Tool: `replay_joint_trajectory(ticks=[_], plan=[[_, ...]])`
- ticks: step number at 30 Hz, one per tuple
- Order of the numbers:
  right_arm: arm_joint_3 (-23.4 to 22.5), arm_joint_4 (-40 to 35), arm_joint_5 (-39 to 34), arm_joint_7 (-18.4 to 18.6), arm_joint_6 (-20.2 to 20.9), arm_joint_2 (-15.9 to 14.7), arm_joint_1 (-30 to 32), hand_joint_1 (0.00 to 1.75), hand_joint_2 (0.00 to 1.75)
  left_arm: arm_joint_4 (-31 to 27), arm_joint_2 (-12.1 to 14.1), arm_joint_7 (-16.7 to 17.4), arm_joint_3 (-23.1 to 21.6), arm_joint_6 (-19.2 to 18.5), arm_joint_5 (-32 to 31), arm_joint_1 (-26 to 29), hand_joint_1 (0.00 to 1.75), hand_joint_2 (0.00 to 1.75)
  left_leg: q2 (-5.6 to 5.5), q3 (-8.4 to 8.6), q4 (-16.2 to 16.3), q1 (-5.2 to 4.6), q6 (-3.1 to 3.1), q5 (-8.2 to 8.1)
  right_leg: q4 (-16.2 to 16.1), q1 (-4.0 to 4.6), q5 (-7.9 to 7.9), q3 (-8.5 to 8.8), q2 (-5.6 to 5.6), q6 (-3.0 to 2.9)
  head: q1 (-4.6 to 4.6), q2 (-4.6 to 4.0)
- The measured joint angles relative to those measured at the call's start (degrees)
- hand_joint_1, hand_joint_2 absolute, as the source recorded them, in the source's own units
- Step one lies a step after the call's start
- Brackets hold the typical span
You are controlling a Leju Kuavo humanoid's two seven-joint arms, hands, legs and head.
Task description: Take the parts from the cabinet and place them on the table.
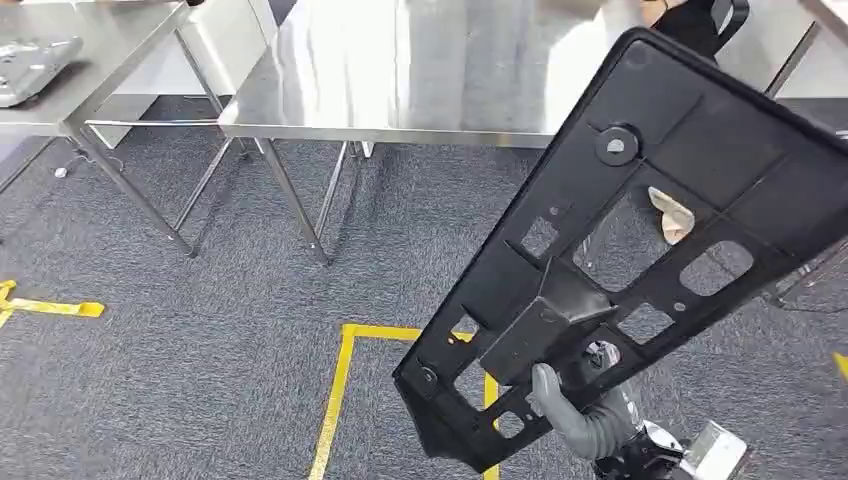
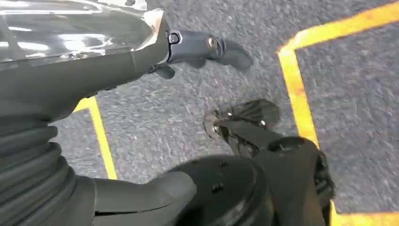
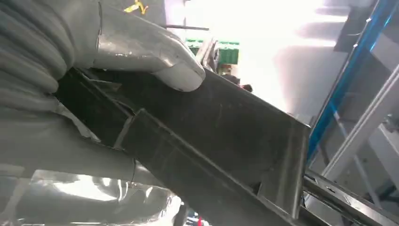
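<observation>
The right hand (image 1: 570,405), grey and ribbed like rubber at its cover, is gripping a matt black plastic panel (image 1: 640,250). Beyond it, the polished steel table (image 1: 420,70) is gleaming with glare. Below it, rough grey carpet (image 1: 200,340) is showing glossy yellow tape (image 1: 335,400).

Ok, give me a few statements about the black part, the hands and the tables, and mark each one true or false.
1. The right hand holds the black part. True.
2. The black part lies flat on the steel table. False: it is held tilted in the air, short of the table.
3. The left hand holds a second part. False: it holds nothing.
4. Yellow tape marks the carpet. True.
</observation>
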Motion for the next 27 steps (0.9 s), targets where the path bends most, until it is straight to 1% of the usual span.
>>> replay_joint_trajectory(ticks=[1, 2, 3, 4, 5, 6, 7, 8, 9, 10, 11, 12, 13, 14, 15, 16, 17, 18, 19, 20, 21, 22, 23, 24, 25, 26, 27], plan=[[-0.1, -0.3, 0.0, 0.0, 0.0, 0.1, 0.1, 1.75, 1.75, 0.0, -0.1, 0.0, 0.0, 0.0, 0.0, -0.4, 0.00, 1.75, 1.21, -2.11, 3.8, -0.15, 0.65, 1.84, -0.5, 0.29, -0.25, 0.52, -0.49, -0.41, -0.95, 0.00], [-0.2, -0.4, 0.1, 0.0, 0.0, 0.1, 0.0, 1.75, 1.75, 0.0, -0.1, 0.0, 0.0, 0.0, 0.0, -0.7, 0.00, 1.75, 2.28, -5.74, 8.8, -0.47, 1.39, 2.61, -0.8, 0.62, -0.71, 1.12, -0.57, -0.03, -1.38, 0.00], [-0.2, -0.6, 0.1, -0.1, 0.0, 0.1, 0.0, 1.75, 1.75, 0.0, -0.1, -0.1, 0.0, 0.0, 0.0, -0.7, 0.00, 1.75, 2.80, -9.94, 13.9, -0.99, 1.82, 2.40, -1.3, 0.89, -1.12, 1.78, -0.65, -0.18, -1.32, 0.00], [-0.2, -0.6, 0.2, 0.0, 0.0, 0.1, 0.0, 1.75, 1.75, 0.0, -0.2, -0.1, 0.0, 0.0, -0.1, -0.7, 0.00, 1.75, 2.76, -13.43, 17.4, -1.65, 2.53, 1.04, -2.0, 1.44, -1.41, 2.71, -0.65, -0.60, -1.36, 0.00], [-0.2, -0.6, 0.3, 0.0, 0.0, 0.1, 0.1, 1.75, 1.75, 0.0, -0.3, -0.1, 0.0, 0.0, -0.3, -0.5, 0.00, 1.75, 2.72, -16.07, 19.3, -2.43, 3.21, -0.92, -2.7, 2.01, -1.93, 3.79, -0.61, -0.78, -1.38, 0.00], [-0.2, -0.7, 0.3, 0.0, -0.1, 0.1, 0.1, 1.75, 1.75, 0.0, -0.3, -0.1, 0.0, 0.0, -0.4, -0.3, 0.00, 1.75, 2.68, -17.71, 19.4, -3.32, 4.30, -2.27, -3.4, 2.60, -2.33, 4.96, -0.47, -1.16, -1.43, 0.00], [-0.2, -0.7, 0.3, 0.0, -0.1, 0.1, 0.1, 1.75, 1.75, 0.0, -0.3, -0.1, 0.0, 0.0, -0.4, -0.2, 0.00, 1.75, 2.57, -18.54, 17.9, -4.43, 5.63, -3.05, -4.2, 3.36, -2.89, 6.45, -0.30, -1.53, -1.49, 0.00], [-0.2, -0.7, 0.4, 0.0, -0.2, 0.1, 0.1, 1.75, 1.75, 0.0, -0.3, -0.1, 0.0, 0.0, -0.4, -0.1, 0.00, 1.75, 2.40, -18.51, 15.5, -5.47, 7.11, -2.86, -5.0, 4.00, -3.33, 7.37, -0.28, -1.94, -1.49, 0.00], [-0.2, -0.7, 0.4, 0.1, -0.2, 0.1, 0.1, 1.75, 1.75, 0.0, -0.3, -0.1, 0.0, 0.0, -0.4, -0.1, 0.00, 1.75, 1.89, -17.90, 11.0, -7.16, 9.73, -0.82, -6.2, 5.07, -3.97, 9.33, -0.30, -2.43, -1.56, 0.00], [-0.2, -0.7, 0.4, 0.1, -0.2, 0.2, 0.1, 1.75, 1.75, 0.1, -0.2, -0.1, 0.0, 0.0, -0.5, 0.1, 0.00, 1.75, 1.04, -16.98, 6.3, -8.97, 12.55, 4.14, -7.5, 5.44, -4.49, 11.10, -0.35, -3.05, -1.67, 0.00], [-0.2, -0.6, 0.4, 0.2, -0.2, 0.2, 0.0, 1.75, 1.75, 0.2, 0.8, 0.1, 0.0, 0.0, -0.6, 0.3, 0.00, 1.75, -0.29, -15.39, 1.3, -11.09, 15.42, 13.27, -8.4, 5.34, -5.04, 12.41, -0.20, -3.37, -0.22, -0.02], [-0.2, -0.6, 0.6, 0.4, -0.1, 0.0, -0.2, 1.75, 1.75, 0.1, 0.1, 0.0, 0.0, 0.1, -0.6, 0.7, 0.00, 1.75, -2.38, -14.62, 0.5, -11.12, 15.89, 15.34, -10.0, 5.93, -5.64, 13.72, 0.67, -3.40, 0.02, 0.00], [-0.2, -0.8, 0.5, 0.5, -0.1, 0.4, -0.1, 1.75, 1.75, 0.2, 0.5, 0.2, 0.0, 0.2, -0.6, 0.7, 0.00, 1.75, -1.14, -13.18, 0.1, -11.32, 15.22, 13.73, -12.2, 6.22, -5.87, 15.31, 0.40, -3.76, -0.34, 0.00], [-0.2, -0.9, 0.5, 0.5, -0.1, 0.4, 0.0, 1.75, 1.75, 0.2, 0.7, 0.1, 0.0, 0.2, -0.6, 0.6, 0.00, 1.75, -1.32, -12.01, -0.9, -11.34, 14.94, 13.18, -11.5, 6.05, -4.71, 16.73, 0.77, -3.51, -0.60, 0.00], [-0.3, -1.2, 0.5, 0.5, -0.2, 0.3, -0.3, 1.75, 1.75, 0.1, 0.2, 0.1, 0.0, 0.2, -0.5, 0.5, 0.00, 1.75, -1.03, -10.29, -1.5, -11.34, 14.75, 12.09, -9.4, 6.04, -2.61, 16.41, 0.75, -2.35, -0.86, 0.00], [-0.3, -1.2, 0.5, 0.5, -0.2, 0.4, -0.4, 1.75, 1.75, 0.1, 0.4, 0.1, 0.0, 0.1, -0.5, 0.3, 0.00, 1.75, -1.09, -8.68, -2.3, -10.74, 14.48, 11.88, -6.0, 6.11, -1.71, 15.12, 0.61, -1.90, -1.08, 0.00], [-0.3, -1.2, 0.4, 0.5, -0.2, 0.3, -0.6, 1.75, 1.75, 0.1, 0.2, 0.1, 0.0, 0.1, -0.5, 0.3, 0.00, 1.75, -1.06, -6.93, -2.7, -10.64, 13.97, 10.66, -0.3, 6.26, -0.41, 12.20, 0.04, -1.74, -1.14, -0.09], [-0.3, -1.2, 0.4, 0.5, -0.2, 0.3, -0.8, 1.75, 1.75, 0.1, 0.1, 0.1, 0.0, 0.1, -0.5, 0.1, 0.00, 1.75, -1.03, -5.73, -2.9, -10.54, 13.85, 9.63, 4.3, 6.32, -0.78, 8.61, -0.09, -2.01, -1.12, -0.02], [-0.3, -1.2, 0.5, 0.5, -0.2, 0.3, -0.7, 1.75, 1.75, 0.1, 0.0, 0.1, 0.0, 0.1, -0.5, 0.1, 0.00, 1.75, -1.09, -4.57, -3.1, -10.50, 13.78, 8.58, 7.1, 6.24, -2.63, 5.56, -0.13, -2.72, -1.06, -0.02], [-0.3, -1.2, 0.5, 0.6, -0.2, 0.3, -0.5, 1.75, 1.75, 0.1, -0.3, 0.1, 0.0, 0.0, -0.5, 0.1, 0.00, 1.75, -1.10, -3.04, -3.3, -10.38, 13.65, 7.22, 8.6, 6.11, -6.16, 2.24, -0.14, -3.75, -1.03, 0.00], [-0.3, -1.2, 0.5, 0.6, -0.2, 0.2, -0.5, 1.75, 1.75, 0.1, -0.4, 0.1, 0.0, 0.1, -0.7, 0.4, 0.00, 1.75, -1.17, -1.50, -3.3, -10.33, 13.44, 5.93, 8.5, 5.97, -9.26, -0.10, -0.15, -3.96, -1.10, 0.00], [-0.3, -1.2, 0.5, 0.6, -0.2, 0.2, -0.5, 1.75, 1.75, 0.1, -0.5, 0.1, 0.0, 0.1, -0.7, 0.4, 0.00, 1.75, -1.26, 0.00, -3.3, -10.24, 13.28, 4.70, 7.4, 5.82, -11.53, -1.82, -0.16, -3.76, -1.06, 0.00], [-0.3, -1.2, 0.5, 0.6, -0.2, 0.2, -0.4, 1.75, 1.75, 0.1, -0.5, 0.2, 0.0, 0.2, -0.7, 0.5, 0.00, 1.75, -1.40, 1.71, -3.3, -10.23, 13.13, 3.41, 5.3, 5.59, -12.10, -3.28, -0.16, -3.12, -1.10, 0.00], [-0.3, -1.2, 0.5, 0.6, -0.2, 0.2, -0.4, 1.75, 1.75, 0.1, -0.5, 0.2, 0.0, 0.2, -0.7, 0.6, 0.00, 1.75, -1.47, 3.33, -3.3, -10.23, 13.05, 2.12, 2.6, 5.38, -10.51, -4.40, -0.16, -2.12, -1.01, 0.00], [-0.3, -1.2, 0.5, 0.6, -0.2, 0.2, -0.3, 1.75, 1.75, 0.1, -0.5, 0.2, 0.0, 0.2, -0.7, 0.6, 0.00, 1.75, -1.52, 4.92, -3.3, -10.23, 12.99, 0.78, -0.8, 5.01, -5.37, -5.37, -0.15, -0.40, -1.08, 0.00], [-0.3, -0.9, 0.5, 0.6, -0.2, 0.1, -0.2, 1.75, 1.75, 0.3, -0.5, 0.2, 0.0, 0.2, -0.7, 1.2, 0.00, 1.75, -1.60, 5.14, -3.4, -10.31, 12.88, -0.56, -3.6, 4.81, 4.17, -5.99, -0.39, 1.86, -0.97, 0.00], [-0.3, -0.8, 0.4, 0.6, -0.3, 0.0, 0.1, 1.75, 1.75, 0.5, -0.5, 0.2, 0.0, 0.2, -0.7, 1.2, 0.00, 1.75, -1.58, 7.07, -2.9, -10.32, 12.71, -1.97, -5.9, 4.83, 10.40, -5.62, -0.71, 2.68, -1.37, -0.02]])
